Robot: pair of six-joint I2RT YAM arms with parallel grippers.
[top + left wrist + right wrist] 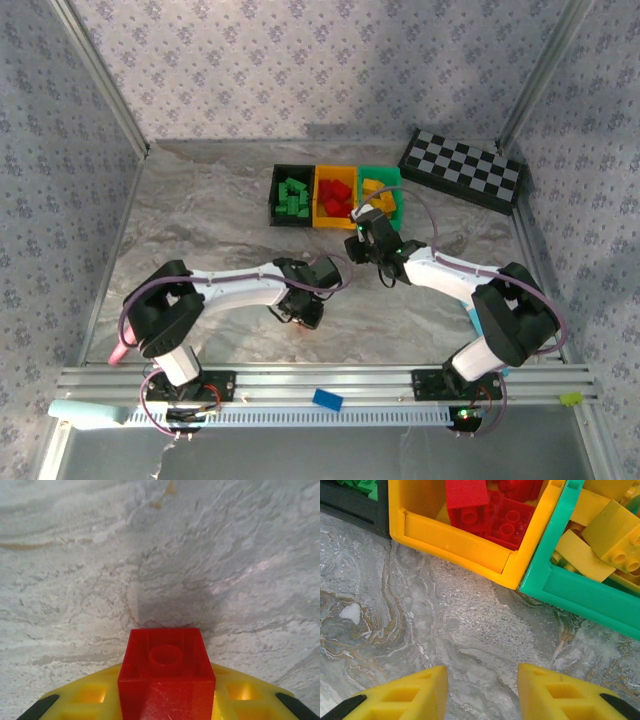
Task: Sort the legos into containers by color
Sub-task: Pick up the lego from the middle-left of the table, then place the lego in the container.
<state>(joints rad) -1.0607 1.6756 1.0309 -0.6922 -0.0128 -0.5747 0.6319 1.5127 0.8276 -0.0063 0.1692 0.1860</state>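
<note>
Peeking down from the top camera: three bins touching side to side at the far end of the table (200,250). Black bin (273,195) on the left with green legos (293,197) inside, yellow bin (330,223) in the middle with red legos (338,197), green bin (380,170) on the right with yellow legos (380,195).

Down at the left gripper (303,318), well short of the bins and out on open marble: one red brick (166,672) pinched snug between the yellow fingers (85,700), touching both sides, with a round ring on the face toward the wrist camera. Can't tell whether lifted or resting on the table.

Over at the right gripper (481,675): jaws parted a modest way, just bare marble in the gap, holding nothing. Sitting just in front of the bins, about where yellow bin and green bin meet, not touching either.

Also spotted: a lone blue brick (327,399) on the rail (400,385) between the arm bases, and a checkered board (463,170) off to the right behind the green bin.
</note>
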